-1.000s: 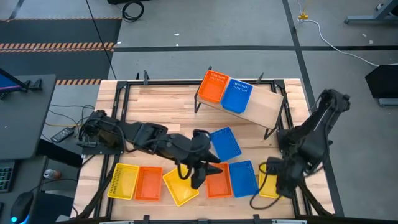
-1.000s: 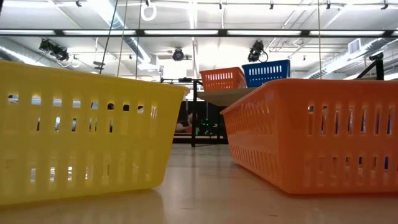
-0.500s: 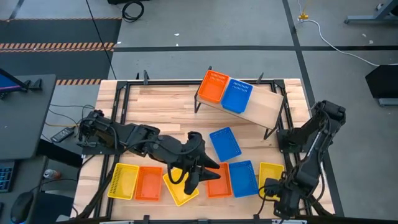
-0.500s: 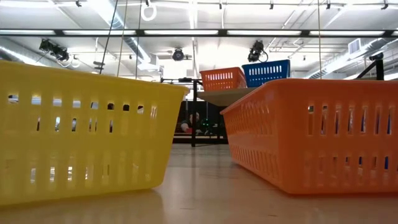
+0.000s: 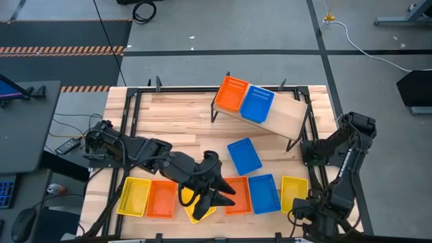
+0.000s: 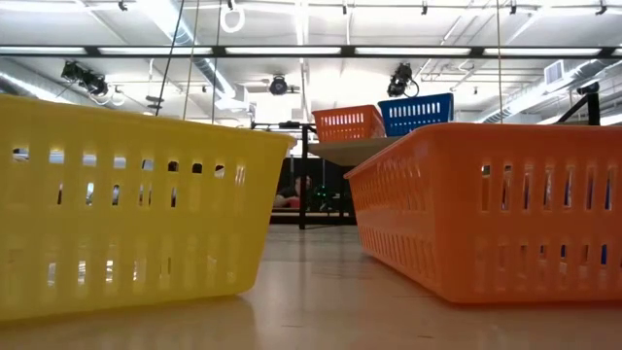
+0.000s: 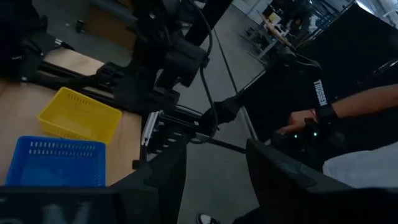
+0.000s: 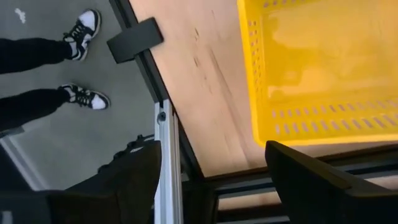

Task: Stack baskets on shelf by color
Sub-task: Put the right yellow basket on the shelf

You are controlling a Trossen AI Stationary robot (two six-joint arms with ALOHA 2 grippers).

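Note:
The shelf point(image 5: 283, 116) stands at the far right with one orange basket point(image 5: 231, 93) and one blue basket point(image 5: 257, 103) on it. On the table, along the near edge, lie a yellow basket point(image 5: 133, 196), an orange one point(image 5: 160, 199), a skewed yellow one point(image 5: 191, 202), an orange one point(image 5: 237, 197), a blue one point(image 5: 264, 194) and a yellow one point(image 5: 293, 191). Another blue basket point(image 5: 244, 155) lies mid-table. My left gripper point(image 5: 224, 196) is open and empty over the skewed yellow and orange baskets. My right gripper point(image 5: 302, 210) is open and empty at the near right edge, beside the yellow basket point(image 8: 317, 68).
The table's black frame rail point(image 8: 168, 155) runs along the near right edge under my right gripper. A person's feet point(image 8: 81, 62) stand on the floor just beyond it. In the low view a yellow basket point(image 6: 126, 204) and an orange basket point(image 6: 496, 209) fill the foreground.
My right gripper has drawn back toward the table's near edge, off the right-hand yellow basket, which now shows almost whole. My left gripper has moved a little toward the near edge and the left, over the skewed yellow basket.

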